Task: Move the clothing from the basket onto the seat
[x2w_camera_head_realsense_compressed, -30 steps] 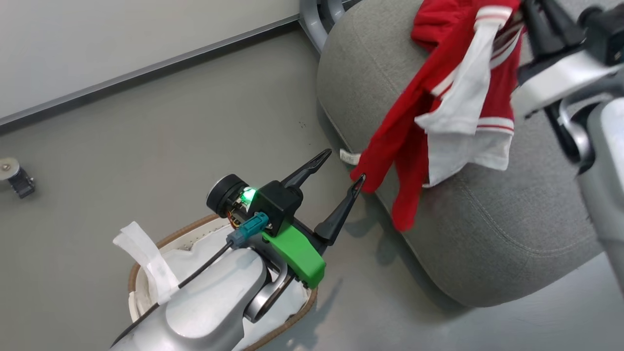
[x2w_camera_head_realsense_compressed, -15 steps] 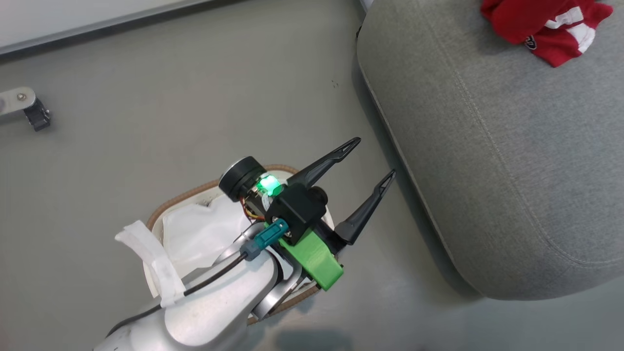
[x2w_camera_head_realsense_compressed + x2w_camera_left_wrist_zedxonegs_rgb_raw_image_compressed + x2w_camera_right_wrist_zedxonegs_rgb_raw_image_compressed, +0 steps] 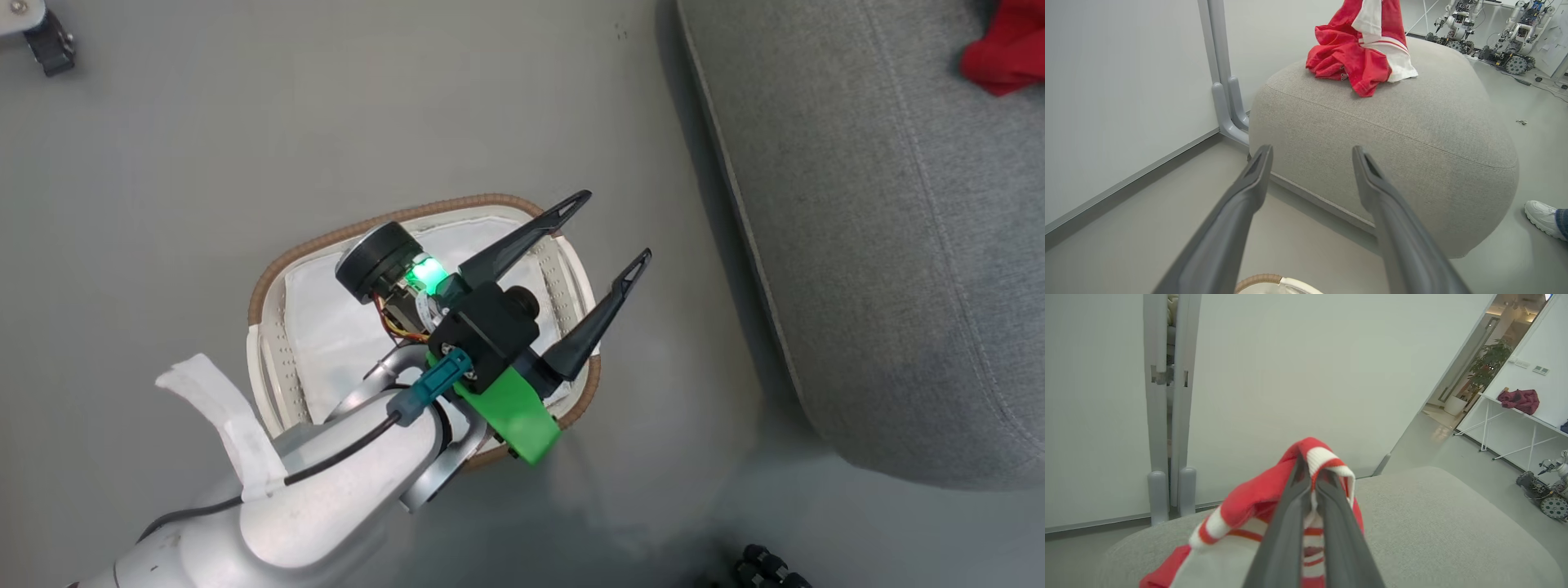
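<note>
Clothing (image 3: 1349, 61), earlier dangling off the edge, now rests atop the seat (image 3: 1392, 143).

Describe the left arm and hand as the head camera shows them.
The left arm is a silvery-white shell with a strip of white tape and a black cable ending in a teal plug. The left hand has a black body, a green bracket, a green light and two long dark tapered fingers.
</note>
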### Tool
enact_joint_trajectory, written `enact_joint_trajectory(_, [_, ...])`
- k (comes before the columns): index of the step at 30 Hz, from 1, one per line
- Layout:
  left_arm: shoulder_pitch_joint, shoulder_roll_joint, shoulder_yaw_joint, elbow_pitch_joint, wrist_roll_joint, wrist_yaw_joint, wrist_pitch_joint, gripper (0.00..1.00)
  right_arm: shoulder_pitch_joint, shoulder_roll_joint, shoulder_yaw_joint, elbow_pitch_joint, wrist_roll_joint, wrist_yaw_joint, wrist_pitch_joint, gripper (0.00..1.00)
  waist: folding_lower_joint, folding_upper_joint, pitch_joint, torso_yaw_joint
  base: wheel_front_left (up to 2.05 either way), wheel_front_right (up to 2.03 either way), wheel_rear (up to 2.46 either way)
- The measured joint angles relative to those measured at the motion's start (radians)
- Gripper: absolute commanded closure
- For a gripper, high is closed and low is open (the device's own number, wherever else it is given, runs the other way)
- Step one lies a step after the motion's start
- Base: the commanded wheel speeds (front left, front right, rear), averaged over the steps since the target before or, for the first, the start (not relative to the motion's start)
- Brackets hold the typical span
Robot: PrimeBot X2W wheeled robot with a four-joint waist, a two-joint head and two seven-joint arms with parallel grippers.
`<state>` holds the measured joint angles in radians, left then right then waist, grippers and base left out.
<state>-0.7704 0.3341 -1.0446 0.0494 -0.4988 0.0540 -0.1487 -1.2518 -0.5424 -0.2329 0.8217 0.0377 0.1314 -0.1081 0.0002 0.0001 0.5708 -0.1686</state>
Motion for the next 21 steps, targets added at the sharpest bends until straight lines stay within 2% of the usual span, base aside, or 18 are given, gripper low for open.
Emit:
enact_joint_trajectory(9, [-0.001,0.046,0.012,-0.015,0.0,0.023,0.017,0.0,0.083,0.089,-0.073,0.166,-0.119,0.0,-0.098,1.0,0.0,0.0,0.078,0.009,0.0,0.0,0.0])
enact_joint_trajectory(10, [0.0,0.051,0.014,-0.015,-0.001,0.026,0.017,0.0,0.089,0.095,-0.086,0.177,-0.132,0.0,-0.106,0.98,0.0,0.0,0.08,0.006,0.0,0.0,0.0])
enact_joint_trajectory(12, [0.002,0.058,0.019,-0.015,-0.004,0.03,0.017,0.0,0.1,0.102,-0.1,0.196,-0.148,0.0,-0.118,0.64,-0.0001,-0.0001,0.08,-0.001,0.0,0.0,0.0])
enact_joint_trajectory(13, [0.002,0.058,0.02,-0.015,-0.008,0.032,0.016,0.0,0.104,0.109,-0.103,0.202,-0.156,0.0,-0.123,0.35,-0.0001,0.0,0.08,-0.004,0.0,0.0,0.0])
enact_joint_trajectory(14, [0.004,0.06,0.021,-0.014,-0.009,0.034,0.016,0.0,0.112,0.118,-0.103,0.207,-0.165,0.0,-0.128,0.0,0.0,0.0,0.078,-0.006,0.0,0.0,0.0])
enact_joint_trajectory(21, [0.026,0.07,0.043,0.003,-0.033,0.051,-0.009,0.0,0.157,0.157,-0.082,0.202,-0.17,0.0,-0.15,0.0,-0.0001,0.0,0.044,-0.023,0.0,0.0,0.0])
